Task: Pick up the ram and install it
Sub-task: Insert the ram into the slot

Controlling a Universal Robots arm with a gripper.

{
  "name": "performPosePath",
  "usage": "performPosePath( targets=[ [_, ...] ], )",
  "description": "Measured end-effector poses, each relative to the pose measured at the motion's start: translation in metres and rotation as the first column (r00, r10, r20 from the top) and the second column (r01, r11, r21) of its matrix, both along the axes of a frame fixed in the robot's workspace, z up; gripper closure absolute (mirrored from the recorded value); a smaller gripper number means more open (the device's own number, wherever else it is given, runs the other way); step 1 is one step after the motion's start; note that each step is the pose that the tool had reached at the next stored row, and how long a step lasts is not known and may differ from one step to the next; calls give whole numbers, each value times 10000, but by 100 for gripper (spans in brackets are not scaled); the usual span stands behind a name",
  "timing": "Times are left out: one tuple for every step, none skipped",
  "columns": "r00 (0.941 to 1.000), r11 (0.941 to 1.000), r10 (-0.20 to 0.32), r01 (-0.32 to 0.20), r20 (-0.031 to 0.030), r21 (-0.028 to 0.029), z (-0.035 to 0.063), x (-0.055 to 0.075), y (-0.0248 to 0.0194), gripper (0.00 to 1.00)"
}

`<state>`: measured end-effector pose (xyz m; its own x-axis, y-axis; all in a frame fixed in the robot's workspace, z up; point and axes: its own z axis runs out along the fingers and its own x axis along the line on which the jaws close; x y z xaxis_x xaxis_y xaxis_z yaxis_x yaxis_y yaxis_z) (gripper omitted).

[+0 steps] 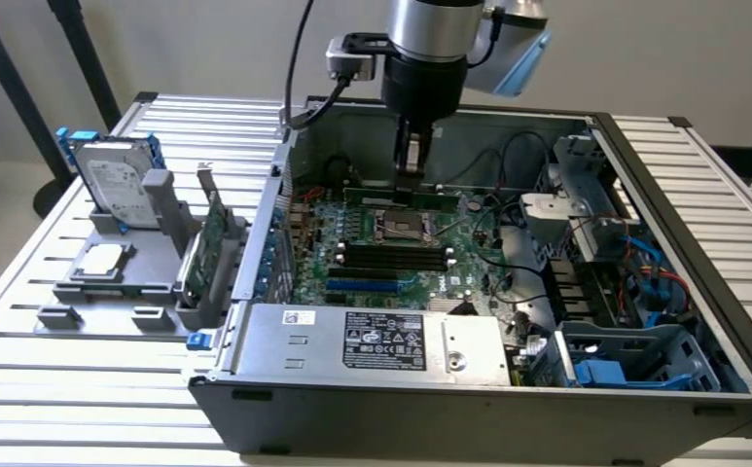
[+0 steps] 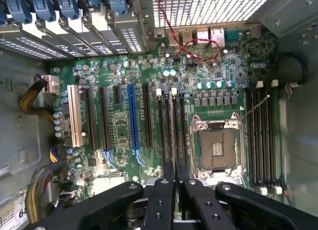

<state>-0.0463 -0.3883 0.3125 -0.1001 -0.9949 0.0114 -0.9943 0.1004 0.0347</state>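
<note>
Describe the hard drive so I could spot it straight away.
Start at the open computer case; to the exterior view's left of it stands a grey holder. The hard drive stands upright at its far end: a silver slab with blue rails along its sides, unlike the thin green card beside it.

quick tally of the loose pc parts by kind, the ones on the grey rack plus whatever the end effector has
hard drive with blue rails: 1
processor chip: 1
green expansion card: 1
ram stick, gripped in the end effector: 1
total: 4
</note>
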Motion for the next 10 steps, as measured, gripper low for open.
performPosePath(
  targets=[
    [10000, 10000, 1, -1, 0, -1, -18, 0, -6, 87],
    [10000, 10000, 2, -2, 0, 0, -37, 0, -11, 87],
    [10000, 10000, 1, -1, 0, 0, -54, 0, -15, 87],
    [10000, 10000, 1, -1, 0, 0, -72, 0, -20, 87],
    [10000, 10000, 1, -1, 0, -1, -90, 0, -23, 87],
    [10000, 10000, 1, -1, 0, -1, -108, 0, -27, 87],
    [10000, 10000, 2, -2, 0, 1, -127, 0, -29, 87],
    [10000, 10000, 1, -1, 0, -1, -145, 0, -31, 87],
    [10000, 10000, 2, -2, 1, 1, -163, 0, -33, 87],
    [10000, 10000, 2, -2, 0, 0, -181, 0, -34, 87]
  ],
)
